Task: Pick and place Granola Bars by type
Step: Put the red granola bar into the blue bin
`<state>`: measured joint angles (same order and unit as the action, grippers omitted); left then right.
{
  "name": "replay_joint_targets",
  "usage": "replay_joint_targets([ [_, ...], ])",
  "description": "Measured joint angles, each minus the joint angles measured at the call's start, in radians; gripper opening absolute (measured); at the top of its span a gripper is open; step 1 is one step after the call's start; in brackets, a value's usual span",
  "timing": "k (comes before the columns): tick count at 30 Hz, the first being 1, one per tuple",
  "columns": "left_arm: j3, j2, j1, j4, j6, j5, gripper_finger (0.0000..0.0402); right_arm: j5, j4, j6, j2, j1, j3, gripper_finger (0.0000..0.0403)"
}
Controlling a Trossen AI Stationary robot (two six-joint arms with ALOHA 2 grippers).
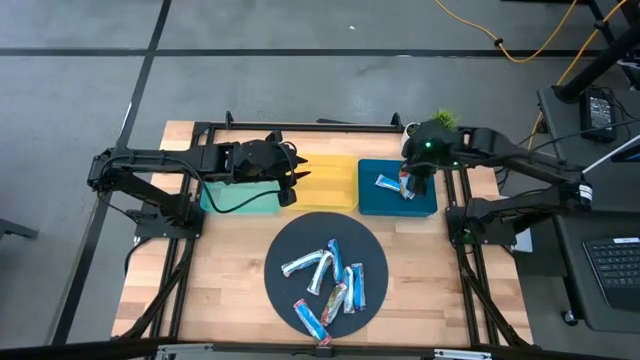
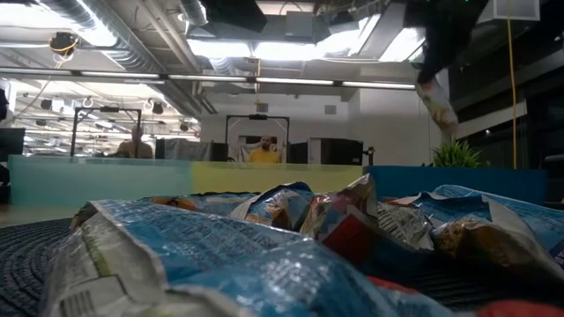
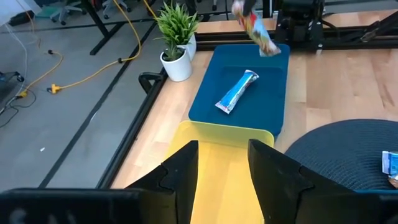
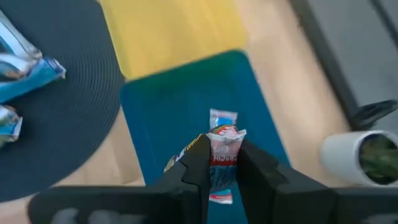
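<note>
Now the right gripper (image 4: 222,163), fingers clamped on a red-brown bar (image 4: 224,146), hangs over the blue tray (image 1: 425,205) at the table's back right edge, ready to release; the left gripper (image 3: 222,163), fingers apart, waits over the yellow tray (image 1: 325,185).

We are in a robotics lab set in an open office: exposed ceiling ducts (image 2: 97,22) and strip lights, people seated at monitors (image 2: 330,151) behind the wooden bench (image 1: 230,260), a yellow cable (image 1: 520,45) trailing over grey floor, a laptop (image 1: 612,262) beside the rig.
</note>
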<state>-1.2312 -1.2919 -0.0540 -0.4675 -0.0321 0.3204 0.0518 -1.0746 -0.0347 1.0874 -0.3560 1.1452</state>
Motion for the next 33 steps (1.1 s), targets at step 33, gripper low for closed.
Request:
replay_joint_targets([
  [33, 0.000, 0.000, 0.001, 0.000, 0.038, -0.007, 0.0128, -0.133, 0.205, -0.210, 0.355, -0.069, -0.104, 0.0070],
])
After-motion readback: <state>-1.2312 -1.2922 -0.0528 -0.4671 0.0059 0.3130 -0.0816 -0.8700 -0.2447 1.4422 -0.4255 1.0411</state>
